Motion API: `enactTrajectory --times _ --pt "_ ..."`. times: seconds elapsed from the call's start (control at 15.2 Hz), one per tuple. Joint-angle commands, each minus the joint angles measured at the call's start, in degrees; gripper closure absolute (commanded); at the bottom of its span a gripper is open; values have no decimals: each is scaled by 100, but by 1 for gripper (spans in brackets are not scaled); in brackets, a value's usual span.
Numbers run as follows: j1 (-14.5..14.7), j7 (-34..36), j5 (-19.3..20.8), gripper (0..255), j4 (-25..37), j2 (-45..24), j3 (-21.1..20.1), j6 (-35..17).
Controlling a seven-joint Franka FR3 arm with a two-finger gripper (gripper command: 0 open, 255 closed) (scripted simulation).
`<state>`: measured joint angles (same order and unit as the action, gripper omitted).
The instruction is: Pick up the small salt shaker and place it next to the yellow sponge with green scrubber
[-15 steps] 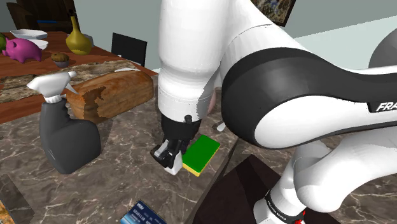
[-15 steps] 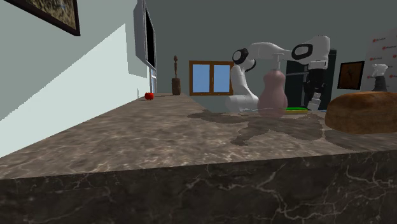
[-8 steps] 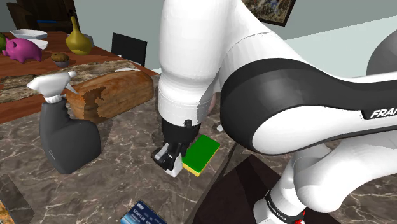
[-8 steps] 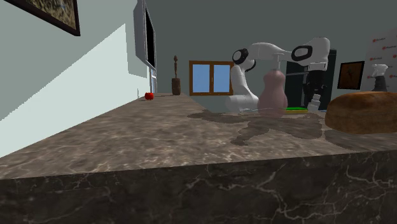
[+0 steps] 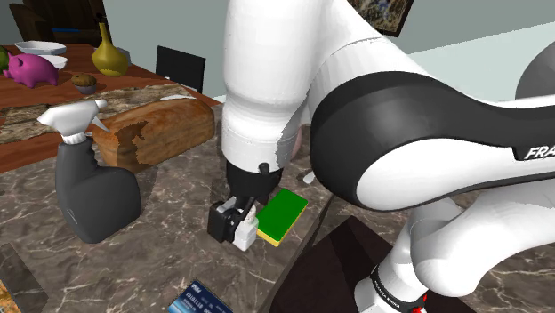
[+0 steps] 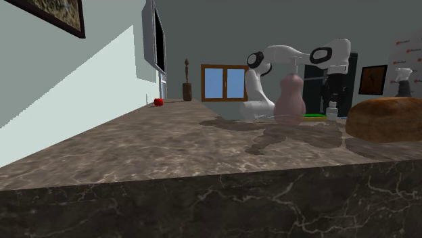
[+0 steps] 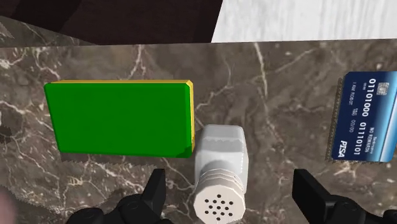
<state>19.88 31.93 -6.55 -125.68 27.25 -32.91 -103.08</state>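
Wrist view: salt shaker [image 7: 219, 172] stands just beside the sponge [image 7: 118, 118] on the counter [image 7: 280, 102].
Claw [image 7: 230, 186] spread apart, touching nothing; placing looks done, and the next move calls for a straight lift clear.

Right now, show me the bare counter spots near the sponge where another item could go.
Bare marble lies between the salt shaker and the blue card, and between the grey spray bottle and the shaker. It is crowded at the sponge, where the shaker stands close beside it inside the open gripper.
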Motion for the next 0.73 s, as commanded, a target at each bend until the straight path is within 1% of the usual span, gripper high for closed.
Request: enactTrajectory --times 0.0,0.13,0.66 --pt "-8 20 17 0 309 -11 12 301" --pt "-23 35 43 0 675 -38 30 641" --pt "-23 35 43 0 675 -38 30 640"
